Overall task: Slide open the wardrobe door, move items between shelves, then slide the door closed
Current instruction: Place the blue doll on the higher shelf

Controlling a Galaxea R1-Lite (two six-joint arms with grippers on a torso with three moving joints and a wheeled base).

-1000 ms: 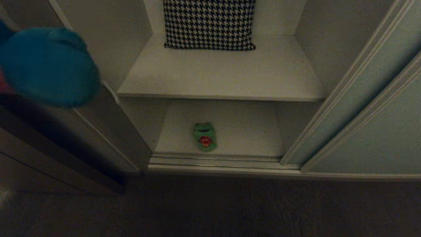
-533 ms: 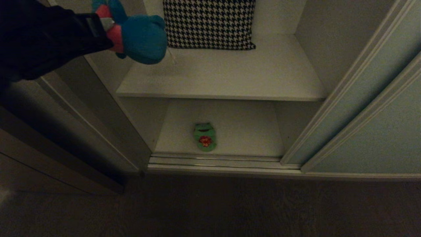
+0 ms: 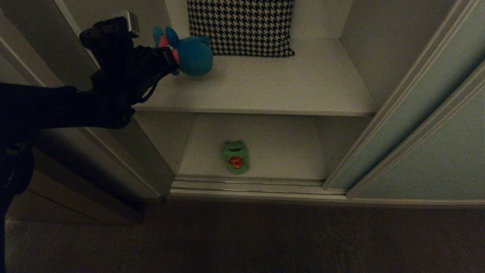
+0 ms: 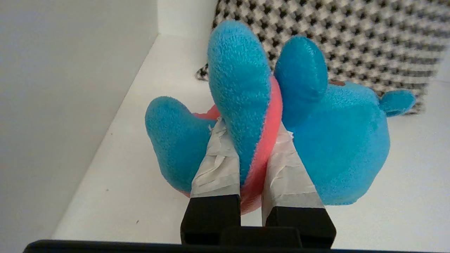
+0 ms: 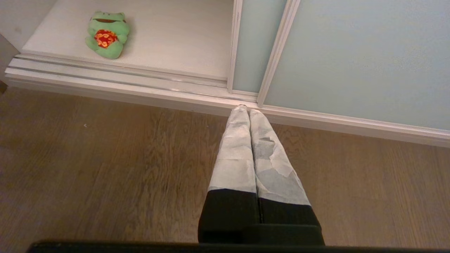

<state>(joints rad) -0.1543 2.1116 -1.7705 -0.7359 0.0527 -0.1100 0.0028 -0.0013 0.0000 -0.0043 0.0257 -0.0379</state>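
While the head view shows the left tool (image 3: 172,57) clamped on the blue toy (image 3: 193,55) over the upper shelf (image 3: 288,87), the frog (image 3: 235,157) lies on the lower shelf (image 3: 280,148). Left wrist: taped fingers (image 4: 216,161) pinch the toy's pink middle. Right wrist: right tool (image 5: 249,111) closed, empty, above the floor (image 5: 105,168).

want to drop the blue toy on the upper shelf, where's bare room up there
The upper shelf is bare across its front and right, from the cushion out to the front edge and right wall. The back middle is taken by the cushion. The left tool holds the blue toy over the left rear corner, beside the cushion.
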